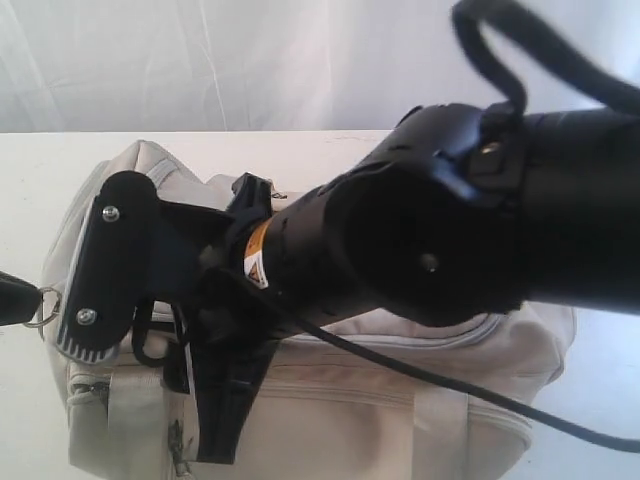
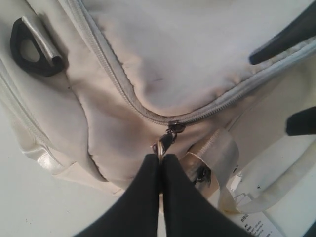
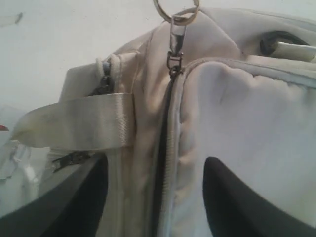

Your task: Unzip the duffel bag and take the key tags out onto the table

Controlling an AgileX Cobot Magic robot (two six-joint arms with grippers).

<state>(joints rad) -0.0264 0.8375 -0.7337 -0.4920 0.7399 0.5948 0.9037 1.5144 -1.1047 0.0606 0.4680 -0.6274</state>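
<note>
Large beige fabric duffel bag [image 1: 400, 400], lying lengthwise on the broad plain white tabletop [image 1: 30, 200] and filling most of the exterior view.

At the bag's end, left gripper [image 2: 161, 163] clenched, black fingertips pressed together on the small metal ring [image 2: 160, 147] of a grey zipper pull [image 2: 172, 129], just past the bag's left edge in the exterior view. Pull standing straight out, in line with the ring. Grey zipper [image 2: 113, 84] curving away from the slider on both sides, looking meshed in the left wrist view. Black plastic D-ring [image 2: 29, 49] on a pale loop, on the same end.

Over the top panel near that end, right gripper [image 3: 157, 163] released, jaws spread wide, one black finger on either side of the zipper line, grasping nothing. Touching the fabric or just above it: cannot tell. Pale webbing strap [image 3: 79, 123] crossing the bag's side beside one finger. Below the slider in the right wrist view, a dark line along the zipper, gap or shadow impossible to tell.
</note>
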